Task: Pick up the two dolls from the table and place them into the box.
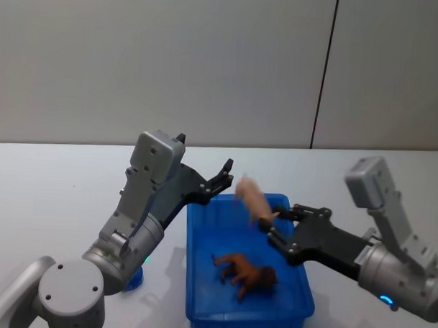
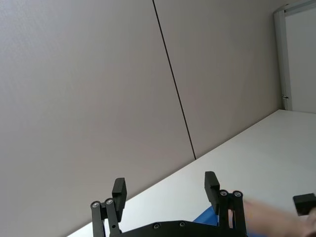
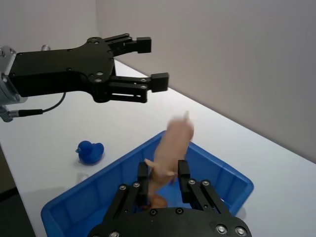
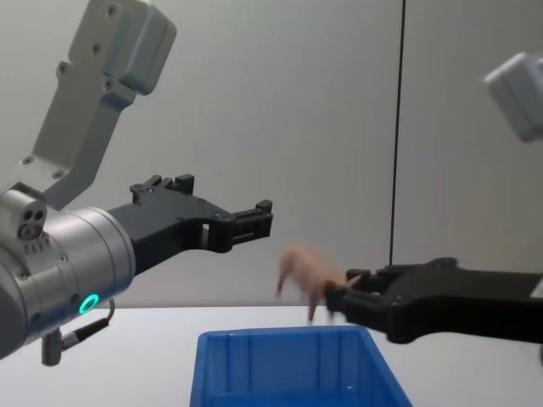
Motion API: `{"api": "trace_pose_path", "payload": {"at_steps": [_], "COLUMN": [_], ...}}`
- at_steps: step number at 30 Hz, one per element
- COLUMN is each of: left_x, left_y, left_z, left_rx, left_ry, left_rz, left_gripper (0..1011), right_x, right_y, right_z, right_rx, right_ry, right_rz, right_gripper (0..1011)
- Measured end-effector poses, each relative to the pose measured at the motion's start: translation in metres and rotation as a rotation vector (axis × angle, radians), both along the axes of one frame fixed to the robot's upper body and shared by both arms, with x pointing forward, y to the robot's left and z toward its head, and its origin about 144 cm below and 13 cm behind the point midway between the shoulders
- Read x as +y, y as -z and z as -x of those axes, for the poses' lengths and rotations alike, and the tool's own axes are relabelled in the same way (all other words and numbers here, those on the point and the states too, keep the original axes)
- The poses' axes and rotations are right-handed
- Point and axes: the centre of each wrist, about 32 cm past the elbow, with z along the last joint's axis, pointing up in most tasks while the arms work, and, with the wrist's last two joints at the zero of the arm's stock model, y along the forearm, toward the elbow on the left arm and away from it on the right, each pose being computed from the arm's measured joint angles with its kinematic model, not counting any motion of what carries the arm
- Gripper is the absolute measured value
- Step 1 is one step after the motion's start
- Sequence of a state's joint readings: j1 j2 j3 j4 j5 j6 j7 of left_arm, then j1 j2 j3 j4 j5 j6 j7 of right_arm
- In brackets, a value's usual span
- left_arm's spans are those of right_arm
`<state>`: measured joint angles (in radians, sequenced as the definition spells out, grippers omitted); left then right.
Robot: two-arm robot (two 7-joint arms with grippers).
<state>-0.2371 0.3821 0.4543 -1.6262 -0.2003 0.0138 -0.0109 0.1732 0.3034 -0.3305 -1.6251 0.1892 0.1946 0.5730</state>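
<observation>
One pink doll falling from R hand, rect. box

The box, lower centre of the head view, is glossy blue plastic. The table around it is smooth and white, with a dull sheen. The left gripper and the right gripper are matt black, with small bright metal screws. The pink doll and the brown doll look matt, while the wrist casing at the chest view's lower left is satin silver metal.
</observation>
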Motion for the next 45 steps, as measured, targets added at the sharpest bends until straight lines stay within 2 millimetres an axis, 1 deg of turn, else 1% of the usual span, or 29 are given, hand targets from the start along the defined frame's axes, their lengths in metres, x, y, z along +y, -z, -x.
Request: {"api": "trace_pose_path", "payload": {"at_steps": [5, 7, 8, 11, 13, 14, 15, 16, 18, 23, 29, 30, 32, 39, 45], "left_x": [0.000, 0.000, 0.000, 0.000, 0.000, 0.000, 0.000, 0.000, 0.000, 0.000, 0.000, 0.000, 0.000, 0.000, 0.000], "left_y": [0.000, 0.000, 0.000, 0.000, 0.000, 0.000, 0.000, 0.000, 0.000, 0.000, 0.000, 0.000, 0.000, 0.000, 0.000], "left_z": [0.000, 0.000, 0.000, 0.000, 0.000, 0.000, 0.000, 0.000, 0.000, 0.000, 0.000, 0.000, 0.000, 0.000, 0.000], "left_rx": [0.000, 0.000, 0.000, 0.000, 0.000, 0.000, 0.000, 0.000, 0.000, 0.000, 0.000, 0.000, 0.000, 0.000, 0.000], "left_ry": [0.000, 0.000, 0.000, 0.000, 0.000, 0.000, 0.000, 0.000, 0.000, 0.000, 0.000, 0.000, 0.000, 0.000, 0.000], "left_rz": [0.000, 0.000, 0.000, 0.000, 0.000, 0.000, 0.000, 0.000, 0.000, 0.000, 0.000, 0.000, 0.000, 0.000, 0.000], "left_gripper": [1001, 1001, 1001, 1001, 1001, 1001, 1001, 1001, 1001, 1001, 1001, 1001, 1001, 1001, 1001], "right_x": [0.009, 0.014, 0.014, 0.017, 0.017, 0.018, 0.018, 0.017, 0.016, 0.008, -0.010, -0.016, -0.021, -0.050, -0.064], "right_y": [0.001, 0.001, 0.001, 0.002, 0.002, 0.002, 0.002, 0.002, 0.002, 0.004, 0.007, 0.008, 0.009, 0.015, 0.017], "right_z": [-0.004, -0.005, -0.006, -0.007, -0.008, -0.008, -0.008, -0.008, -0.008, -0.006, 0.001, 0.003, 0.005, 0.017, 0.023], "right_rx": [0.014, 0.019, 0.021, 0.025, 0.025, 0.025, 0.025, 0.025, 0.020, 0.007, -0.004, -0.004, -0.004, 0.014, 0.024], "right_ry": [-0.015, -0.019, -0.020, -0.020, -0.018, -0.017, -0.013, -0.011, -0.004, 0.015, 0.045, 0.055, 0.064, 0.121, 0.148], "right_rz": [0.009, 0.015, 0.017, 0.022, 0.023, 0.024, 0.026, 0.026, 0.028, 0.026, 0.020, 0.017, 0.014, 0.009, 0.009], "right_gripper": [460, 572, 572, 651, 732, 747, 798, 798, 875, 999, 1001, 1001, 1001, 1001, 1001]}}
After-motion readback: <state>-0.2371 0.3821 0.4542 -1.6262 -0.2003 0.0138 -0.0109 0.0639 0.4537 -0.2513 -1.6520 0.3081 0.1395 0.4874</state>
